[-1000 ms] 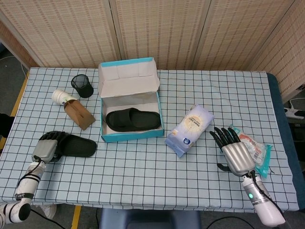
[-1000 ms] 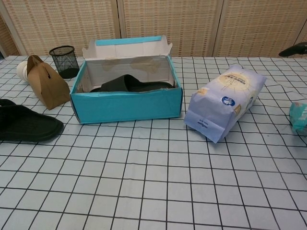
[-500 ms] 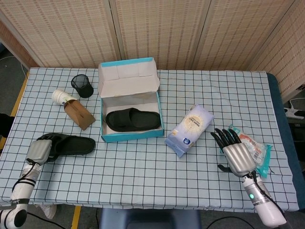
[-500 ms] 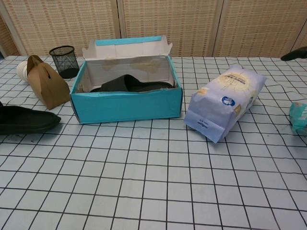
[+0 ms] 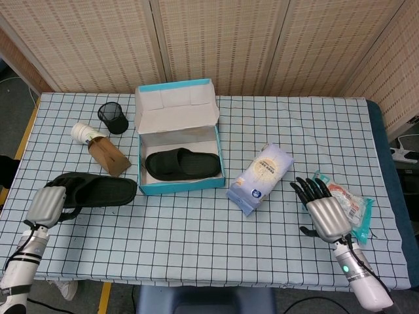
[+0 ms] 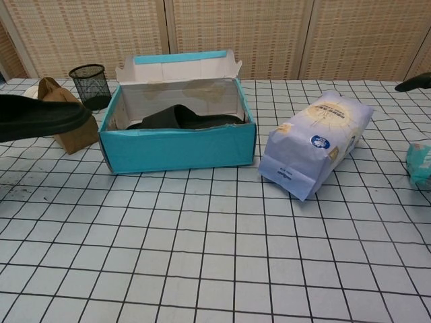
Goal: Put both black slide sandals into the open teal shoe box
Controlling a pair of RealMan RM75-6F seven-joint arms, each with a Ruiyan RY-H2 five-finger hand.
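Observation:
The open teal shoe box (image 5: 181, 188) (image 6: 178, 148) stands at the table's middle left with one black slide sandal (image 5: 182, 163) (image 6: 176, 118) lying inside. My left hand (image 5: 46, 204) grips the strap end of the second black sandal (image 5: 98, 190) (image 6: 40, 116), held in the air just left of the box. At the right, my right hand (image 5: 323, 209) hovers open with fingers spread, holding nothing; only a fingertip of it (image 6: 416, 82) shows at the chest view's right edge.
A brown paper bag (image 5: 109, 157), a white cup (image 5: 84, 132) and a black mesh pen cup (image 5: 113, 118) stand left of the box. A pale flour bag (image 5: 260, 178) lies right of it. A teal snack packet (image 5: 350, 206) lies beside my right hand.
My left hand has lifted the second sandal off the table and carried it up and slightly toward the box. The right hand has barely moved.

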